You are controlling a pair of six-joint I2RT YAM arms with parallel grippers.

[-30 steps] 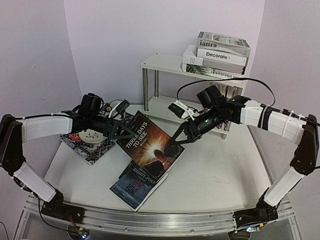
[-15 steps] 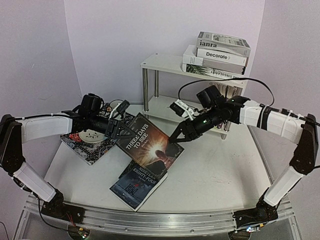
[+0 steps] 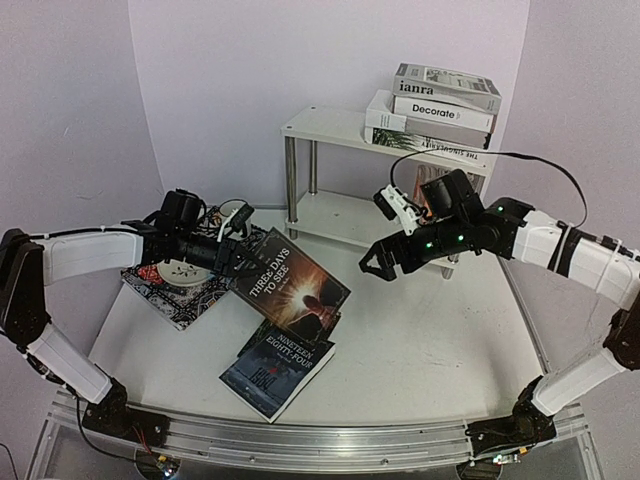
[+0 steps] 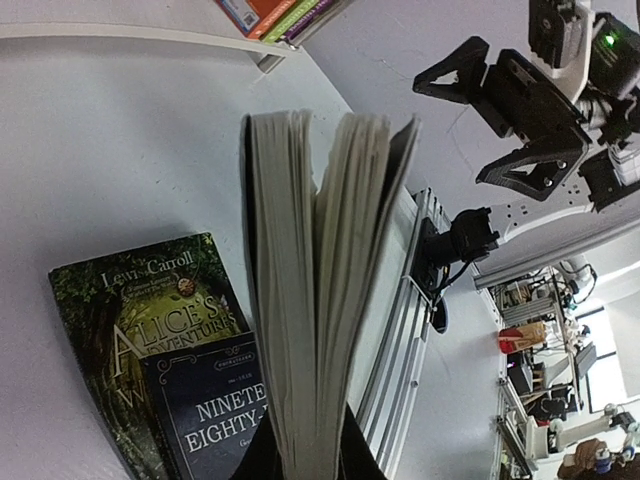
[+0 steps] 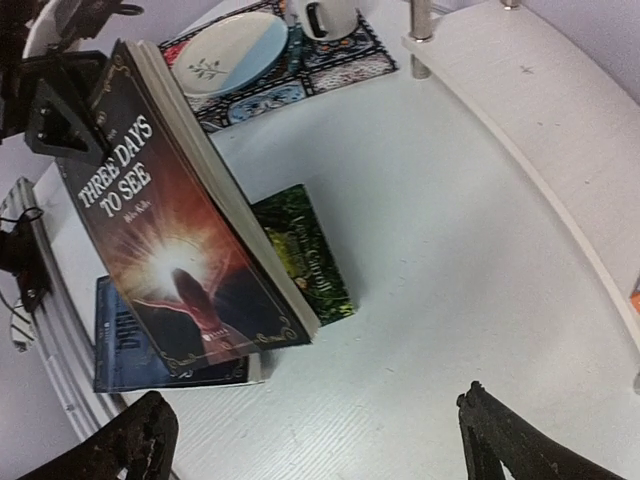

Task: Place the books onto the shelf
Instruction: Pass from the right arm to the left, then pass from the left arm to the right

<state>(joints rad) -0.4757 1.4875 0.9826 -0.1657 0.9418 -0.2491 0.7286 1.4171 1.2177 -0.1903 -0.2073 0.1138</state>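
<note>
**Left arm holds a book up, right jaws wide**

Left jaws are clenched on the Three Days to See book (image 3: 295,285), gripping it at the upper end. The book is tilted, cover facing up and twd the right arm (image 3: 520,235), and its pages are fanning a bit at the edge. Its lower end sits down by two other books lying flat on the bench (image 3: 430,340); can't tell if it touches them. Those two are Nineteen Eighty-Four (image 3: 275,365), on top, and a green Alice book (image 5: 305,255) under it.

Right jaws are spread wide w/ nothing in them. They hang above the bench between the held book and the shelf (image 3: 325,125), clear of both.

At the back, a stack of big hardbacks (image 3: 440,105) lies on the shelf's top board. More books (image 3: 458,183) stand on the lower board, behind the right arm.

Far left there's a patterned mat (image 3: 170,298) w/ a bowl (image 3: 185,272) on it, under the left arm (image 3: 90,250).
</note>
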